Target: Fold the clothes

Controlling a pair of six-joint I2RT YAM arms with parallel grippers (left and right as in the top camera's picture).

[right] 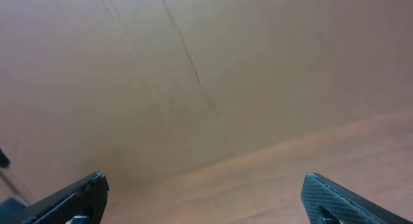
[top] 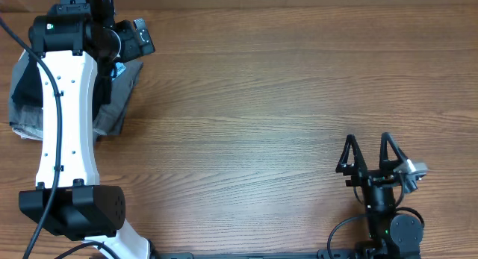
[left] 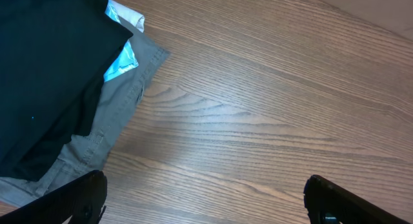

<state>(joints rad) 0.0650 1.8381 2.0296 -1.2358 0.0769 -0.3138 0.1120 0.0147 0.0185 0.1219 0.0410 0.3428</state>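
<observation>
We find the left arm (top: pixel 71 117) stretched to the far left over the pile. The left gripper (left: pixel 205 182) is spread wide above the table (left: pixel 258 108). The right gripper (top: pixel 368 151) sits near right, fingers spread. The black T-shirt (left: pixel 45 69) lies far left on a grey garment (left: pixel 122 104) and a light-blue garment (left: pixel 119 62). It is cut off in the wrist view and largely hidden under the arm overhead.

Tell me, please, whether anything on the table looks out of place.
The black T-shirt lies in an untidy pile at the far left of the table, on top of a grey garment, with a light-blue garment poking out between them.

Grey garment (left: pixel 122 111), light-blue garment (left: pixel 120 64), wooden table (top: pixel 261 102)
</observation>
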